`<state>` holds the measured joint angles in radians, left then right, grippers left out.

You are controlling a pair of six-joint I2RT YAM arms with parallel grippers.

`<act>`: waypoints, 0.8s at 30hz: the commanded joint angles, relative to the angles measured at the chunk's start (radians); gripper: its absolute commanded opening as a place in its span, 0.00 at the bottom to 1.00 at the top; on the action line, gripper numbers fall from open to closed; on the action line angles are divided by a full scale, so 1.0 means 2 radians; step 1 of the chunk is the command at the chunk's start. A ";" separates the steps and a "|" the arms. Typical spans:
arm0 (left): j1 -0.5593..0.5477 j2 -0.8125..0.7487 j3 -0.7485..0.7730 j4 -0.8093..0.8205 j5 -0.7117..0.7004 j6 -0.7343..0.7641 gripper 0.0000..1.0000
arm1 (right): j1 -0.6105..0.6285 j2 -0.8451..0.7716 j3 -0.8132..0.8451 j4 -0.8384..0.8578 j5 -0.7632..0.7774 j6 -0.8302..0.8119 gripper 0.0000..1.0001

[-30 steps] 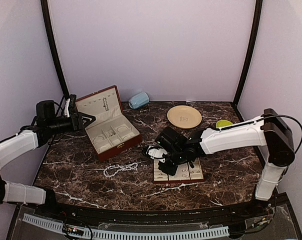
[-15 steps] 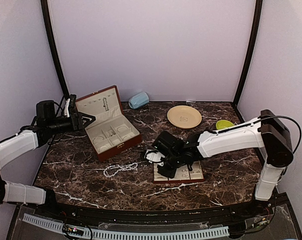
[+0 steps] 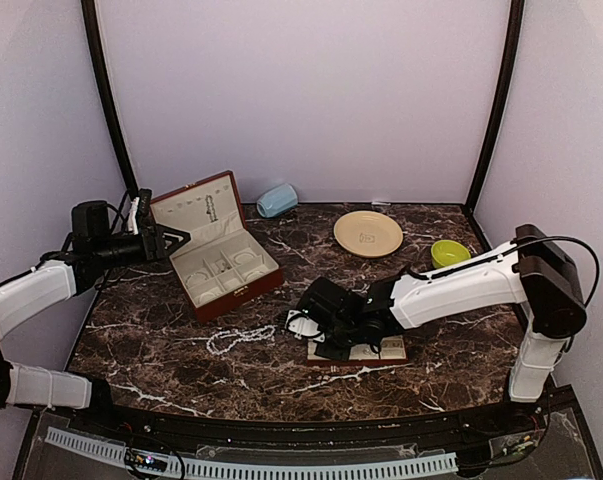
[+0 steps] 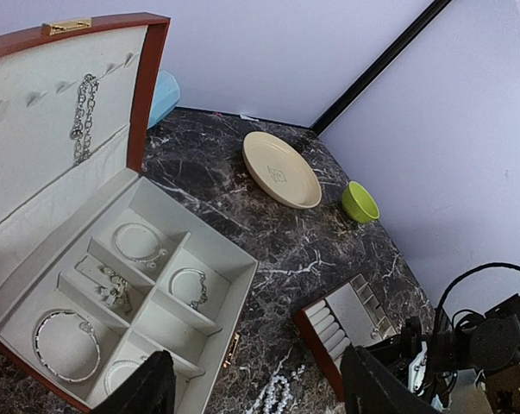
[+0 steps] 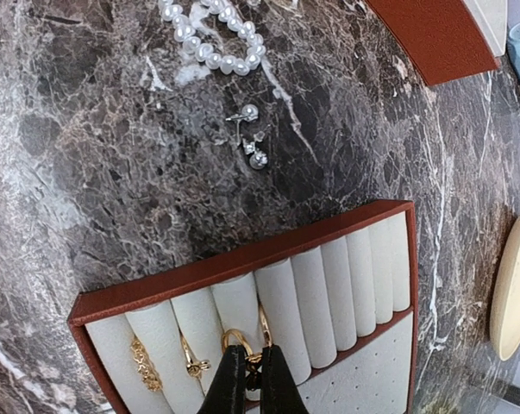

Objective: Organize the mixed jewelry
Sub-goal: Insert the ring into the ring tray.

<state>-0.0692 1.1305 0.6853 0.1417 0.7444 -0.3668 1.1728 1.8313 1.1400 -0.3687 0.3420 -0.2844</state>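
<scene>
Clearly the risk sits at the right claw (image 5: 247, 376): its jaws are closed over the tray (image 5: 242, 257), pinching a gold ring (image 5: 239, 340) whose loop stands up between two of the tray's cream rolls. If the jaws part while the ring is only half seated, it will probably tip out or roll along the slot; if it snags on a fingertip, lifting away could drag it free, or pull the light tray along with it. Two more gold pieces (image 5: 144, 363) sit in the tray's slots to one side of the ring and could be knocked by a sideways drift. The loose jewelry lies on the marble left of the tray: a pair of small earrings (image 5: 251, 138) near the tray's rim and the pearls (image 3: 239, 338) further left, so a low swing that way by the bulky wrist might scatter them. Room is better to the right of the tray and behind it, where bare marble runs toward the plate (image 3: 368, 233); the table's near edge is close in front of the tray. The left claw (image 4: 256, 379) hangs open and empty well to the tray's left, over the box (image 3: 216, 262), leaving the tray uncrowded.
</scene>
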 commanded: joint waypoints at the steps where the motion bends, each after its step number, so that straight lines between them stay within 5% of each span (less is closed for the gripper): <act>1: 0.003 -0.012 -0.006 0.013 0.010 0.001 0.69 | 0.006 0.005 -0.010 0.004 0.029 -0.014 0.00; 19: 0.004 -0.013 -0.010 0.017 0.013 -0.004 0.69 | 0.010 0.027 -0.004 0.008 0.013 -0.001 0.00; 24: 0.004 -0.014 -0.010 0.019 0.015 -0.005 0.69 | 0.010 0.007 -0.003 0.005 0.012 0.009 0.17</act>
<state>-0.0692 1.1305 0.6781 0.1555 0.7521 -0.3733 1.1847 1.8641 1.1316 -0.3447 0.3794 -0.2932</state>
